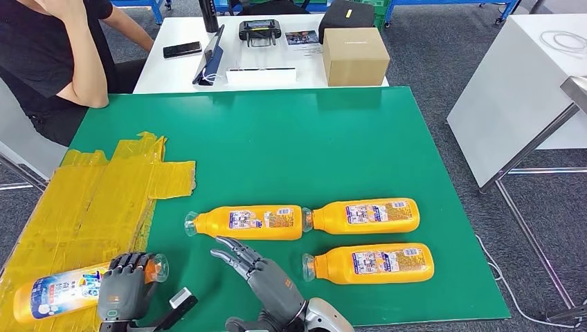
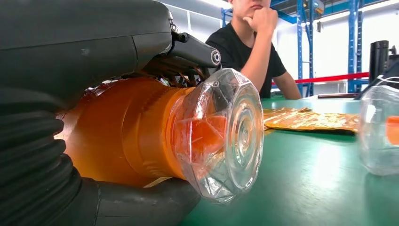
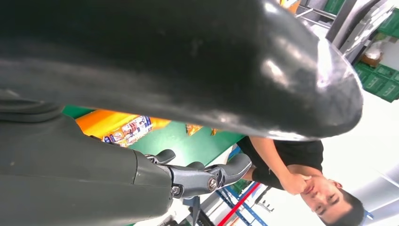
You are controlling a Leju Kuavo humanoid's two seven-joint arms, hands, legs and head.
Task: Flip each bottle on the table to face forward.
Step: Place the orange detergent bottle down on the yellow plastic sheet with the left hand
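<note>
orange bottles lying flat on the green table, one in the left hand

left hand is wrapped around the bottle at the near left, which is held just above the yellow taped patch with its colourful label up; the left wrist view shows its clear ribbed cap sticking out past the fingers. right hand is released, fingers spread, holding nothing, just short of the long bottle ahead of it. two more bottles lie to the right on the green table. full bottles like these are likely heavy, stiff at the base, smooth and prone to roll; a wrap around the labelled middle looks safest, since the tapering neck and slick base offer less purchase.
</note>
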